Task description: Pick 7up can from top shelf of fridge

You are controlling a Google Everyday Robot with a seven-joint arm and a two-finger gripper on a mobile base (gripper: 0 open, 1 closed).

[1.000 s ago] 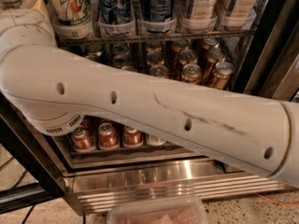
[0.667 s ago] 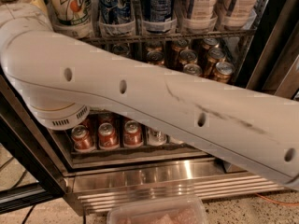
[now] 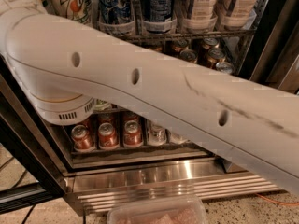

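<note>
7up can [image 3: 70, 3], upright at the left end of the top shelf [image 3: 201, 31] just above the arm [image 3: 154, 87], likely handles as rigid, slick and fairly heavy, best squeezed mid-body, while the gripper sits out of view past the upper-left corner, so I cannot tell its state.
</note>
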